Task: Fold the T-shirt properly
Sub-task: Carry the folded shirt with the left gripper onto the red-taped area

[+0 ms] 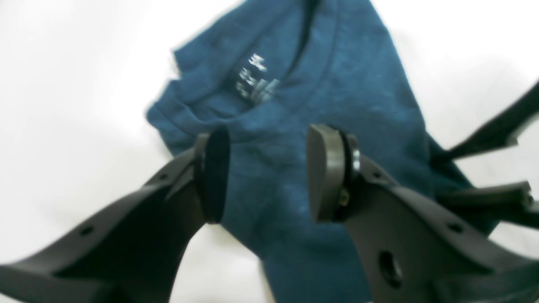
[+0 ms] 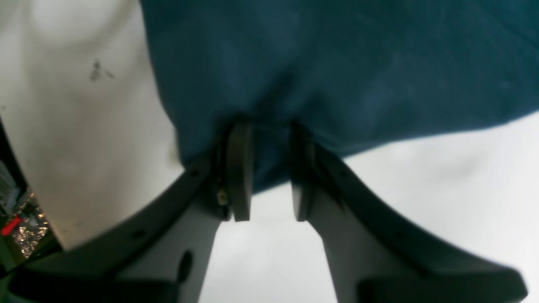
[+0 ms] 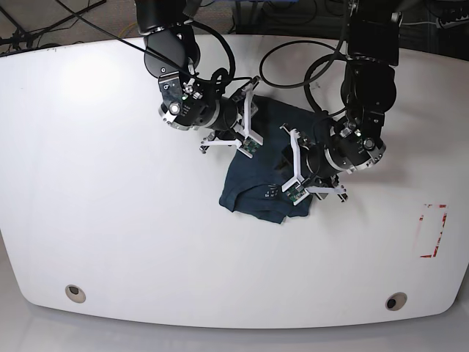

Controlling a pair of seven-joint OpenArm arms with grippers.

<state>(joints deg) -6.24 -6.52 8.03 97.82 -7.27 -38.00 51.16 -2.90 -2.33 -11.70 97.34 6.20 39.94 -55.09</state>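
The dark navy-teal T-shirt (image 3: 260,172) lies bunched in the middle of the white table (image 3: 110,183). In the left wrist view its collar and a white printed label (image 1: 257,80) face up. My left gripper (image 1: 269,172) hovers part open well above the cloth, below the collar, with nothing between its pads. On the shirt's far edge (image 2: 337,75), the cloth puckers into the tips of my right gripper (image 2: 270,130), whose jaws stand narrow and pinch the hem. The right gripper's fingers (image 1: 492,136) also show at the right of the left wrist view. In the base view the left gripper (image 3: 292,176) and right gripper (image 3: 250,121) flank the shirt.
Both arms reach in from the table's far edge, with black cables (image 3: 293,66) looping over the table behind them. A red-marked rectangle (image 3: 432,231) is at the right edge. Two round holes (image 3: 73,292) sit near the front edge. Clutter (image 2: 17,219) shows past the table's edge.
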